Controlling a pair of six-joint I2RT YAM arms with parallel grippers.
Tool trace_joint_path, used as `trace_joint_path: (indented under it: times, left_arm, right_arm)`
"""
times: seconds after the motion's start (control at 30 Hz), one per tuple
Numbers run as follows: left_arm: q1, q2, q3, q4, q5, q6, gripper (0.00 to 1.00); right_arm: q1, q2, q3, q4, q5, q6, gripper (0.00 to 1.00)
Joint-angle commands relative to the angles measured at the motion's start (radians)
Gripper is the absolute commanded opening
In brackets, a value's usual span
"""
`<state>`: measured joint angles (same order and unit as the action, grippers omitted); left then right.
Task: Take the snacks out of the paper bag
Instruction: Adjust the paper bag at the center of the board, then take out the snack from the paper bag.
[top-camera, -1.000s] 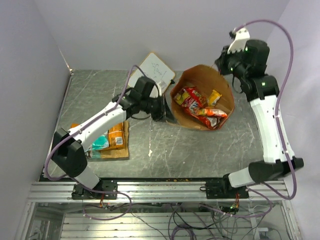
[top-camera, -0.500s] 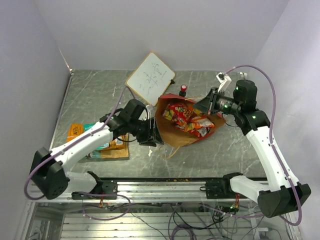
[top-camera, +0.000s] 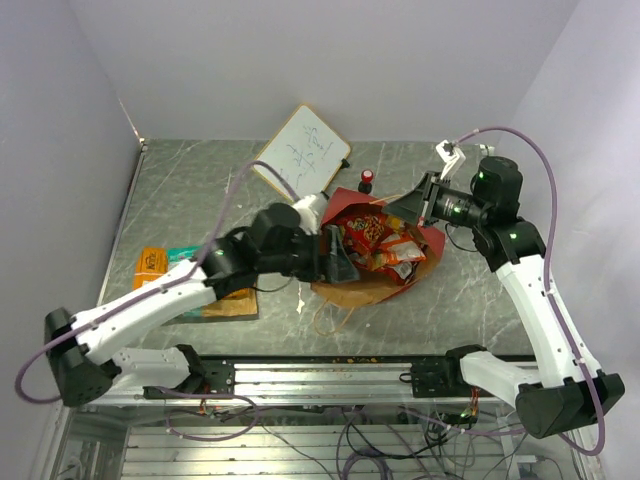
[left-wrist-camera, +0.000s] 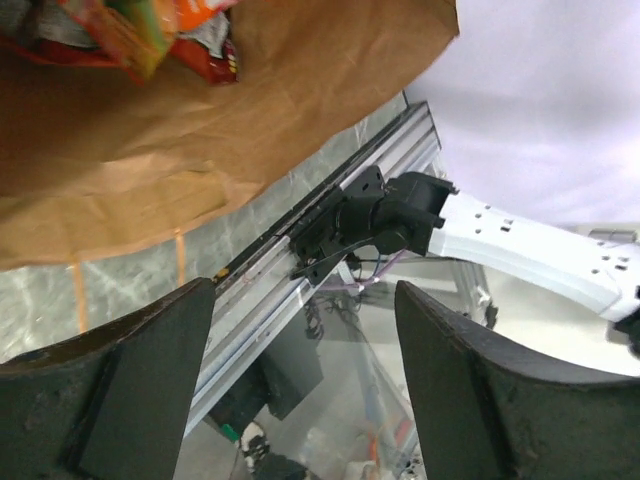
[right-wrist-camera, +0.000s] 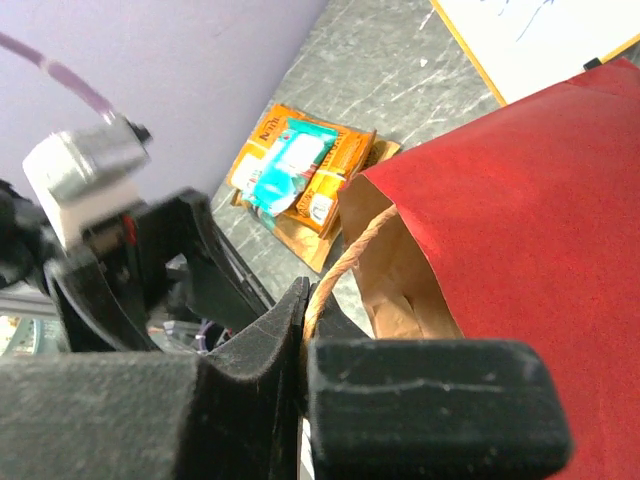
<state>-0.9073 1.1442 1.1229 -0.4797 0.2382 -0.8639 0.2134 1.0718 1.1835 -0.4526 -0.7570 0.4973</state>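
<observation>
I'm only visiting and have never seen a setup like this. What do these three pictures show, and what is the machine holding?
Two robot arms are bolted at a table's near edge, each ending in a two-finger gripper. One picture looks down from above. The other two come from a small camera on each wrist. The right gripper is pinched shut on a twisted handle of the red paper bag. The left gripper, at the bag's mouth, is open and empty. Several snacks lie inside the bag. More packets lie on the table, along with a whiteboard and a small red-capped object.
</observation>
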Motion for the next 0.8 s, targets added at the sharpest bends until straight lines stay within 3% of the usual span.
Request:
trace_joint_path:
  times: [0.0, 0.33, 0.57, 0.77]
  left_arm:
    - [-0.157, 0.12, 0.022, 0.215, -0.242, 0.045, 0.79]
    - [-0.35, 0.361, 0.072, 0.341, -0.633, 0.282, 0.59]
    - [-0.351, 0.514, 0.1, 0.419, -0.722, 0.399, 0.58]
    - [-0.357, 0.622, 0.134, 0.481, -0.711, 0.465, 0.57]
  right_arm:
    - [0.004, -0.04, 0.018, 0.041, -0.013, 0.058, 0.0]
    - [0.004, -0.001, 0.112, -0.072, 0.004, -0.014, 0.0]
    - [0.004, 0.02, 0.141, -0.105, 0.011, -0.052, 0.0]
    - [0.004, 0.031, 0.153, -0.072, 0.014, -0.029, 0.0]
